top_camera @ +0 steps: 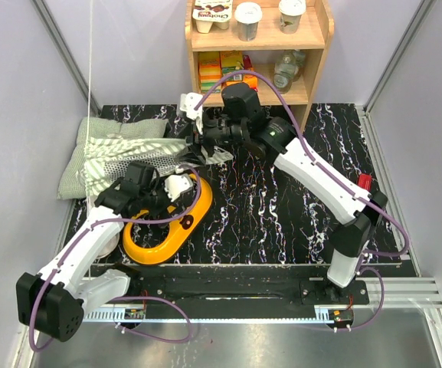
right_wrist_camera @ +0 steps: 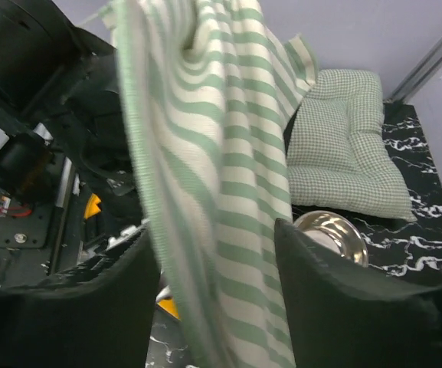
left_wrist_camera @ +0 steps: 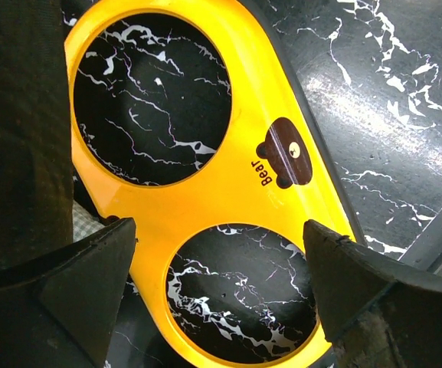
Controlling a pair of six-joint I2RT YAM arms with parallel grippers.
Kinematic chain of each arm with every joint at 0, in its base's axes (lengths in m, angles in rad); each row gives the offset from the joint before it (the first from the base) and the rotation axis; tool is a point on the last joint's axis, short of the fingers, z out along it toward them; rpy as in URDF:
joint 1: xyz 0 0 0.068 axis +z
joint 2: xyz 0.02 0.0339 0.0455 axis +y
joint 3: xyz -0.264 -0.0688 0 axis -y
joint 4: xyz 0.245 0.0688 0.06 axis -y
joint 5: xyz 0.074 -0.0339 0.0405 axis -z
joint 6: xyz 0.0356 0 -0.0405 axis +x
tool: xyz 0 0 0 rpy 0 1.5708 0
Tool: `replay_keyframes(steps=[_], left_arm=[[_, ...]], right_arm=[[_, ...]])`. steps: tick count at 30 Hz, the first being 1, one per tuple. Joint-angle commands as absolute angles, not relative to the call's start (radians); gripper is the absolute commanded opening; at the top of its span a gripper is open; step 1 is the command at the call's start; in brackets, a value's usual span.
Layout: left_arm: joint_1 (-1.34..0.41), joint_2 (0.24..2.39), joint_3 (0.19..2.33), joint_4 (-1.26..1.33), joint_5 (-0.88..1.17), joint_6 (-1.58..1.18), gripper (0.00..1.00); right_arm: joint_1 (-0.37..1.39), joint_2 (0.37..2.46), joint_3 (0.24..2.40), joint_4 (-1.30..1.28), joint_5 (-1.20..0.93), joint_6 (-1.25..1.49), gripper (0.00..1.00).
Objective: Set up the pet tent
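The pet tent (top_camera: 125, 153), striped sage green and white with a white mesh panel, lies crumpled at the back left, partly on the cushion. A thin white pole (top_camera: 90, 61) rises from it. My right gripper (top_camera: 198, 142) reaches over its right edge. In the right wrist view a fold of the striped fabric (right_wrist_camera: 228, 115) fills the gap between the partly closed fingers of the right gripper (right_wrist_camera: 214, 238) and hangs lifted. My left gripper (top_camera: 176, 195) is open and empty, hovering over the yellow bowl holder (top_camera: 155, 245). The left wrist view shows the left gripper (left_wrist_camera: 221, 238) above the holder's lower hole.
A green checked cushion (top_camera: 79, 165) lies against the left wall and also shows in the right wrist view (right_wrist_camera: 343, 130). A steel bowl (right_wrist_camera: 332, 238) sits in front of it. A wooden shelf (top_camera: 312, 46) with cups and bottles stands at the back. The yellow holder (left_wrist_camera: 228, 176) has a bear logo.
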State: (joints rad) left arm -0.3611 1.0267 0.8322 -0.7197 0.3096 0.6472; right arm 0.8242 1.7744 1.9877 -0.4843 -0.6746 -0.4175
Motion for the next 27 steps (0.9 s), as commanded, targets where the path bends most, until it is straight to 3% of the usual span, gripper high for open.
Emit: replay_keyframes(steps=[1,3,6,11,17,27], left_arm=[[-0.359,1.0,0.833,-0.727,0.304,0.678,0.94],[-0.359,0.993,0.838,-0.755,0.304,0.686,0.94],[-0.359,0.98,0.841,-0.802,0.298,0.689,0.94],[-0.36,0.957,0.842,-0.859,0.296,0.66,0.95],[-0.36,0.94,0.83,-0.894,0.304,0.675,0.99],[-0.359,0.931,0.876,-0.943,0.333,0.672,0.99]], right_arm=[[0.844,1.792,2.103,-0.541,-0.633,-0.402,0.56],[0.848,1.786,2.108,-0.541,-0.638,-0.391,0.44],[0.856,1.752,2.092,-0.509,-0.608,-0.384,0.15],[0.874,1.642,2.001,-0.338,-0.467,-0.309,0.0],[0.874,1.427,1.764,0.042,-0.302,-0.209,0.0],[0.874,1.263,1.678,0.094,-0.199,-0.268,0.0]])
